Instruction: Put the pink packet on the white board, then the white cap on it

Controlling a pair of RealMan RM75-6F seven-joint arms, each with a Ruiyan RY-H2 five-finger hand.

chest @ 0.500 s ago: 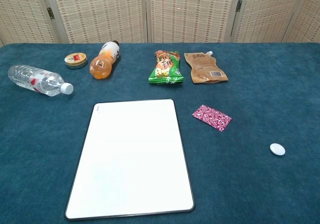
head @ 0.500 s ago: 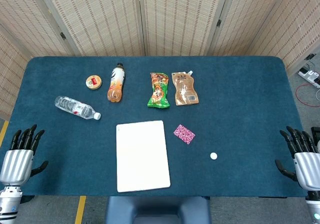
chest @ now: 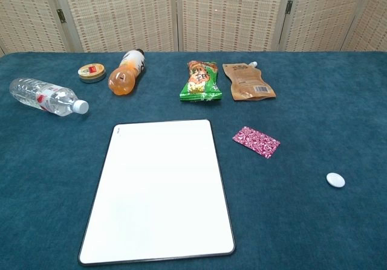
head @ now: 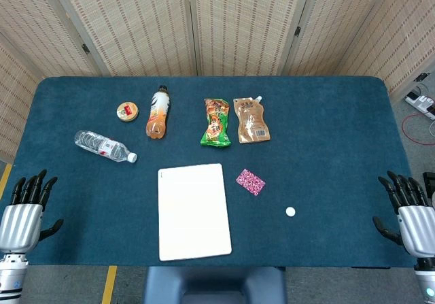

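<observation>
The packet [head: 250,181] is lying just right of the board [head: 194,212], long axis diagonal, nearer the right robot hand [head: 410,209]; both it and the left robot hand [head: 26,209] are waiting open, empty.

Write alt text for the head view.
Seen from above, a white board lies on a blue table, with a pink packet and white cap right of it. Both hands, left and right, rest open at the near corners.
</observation>
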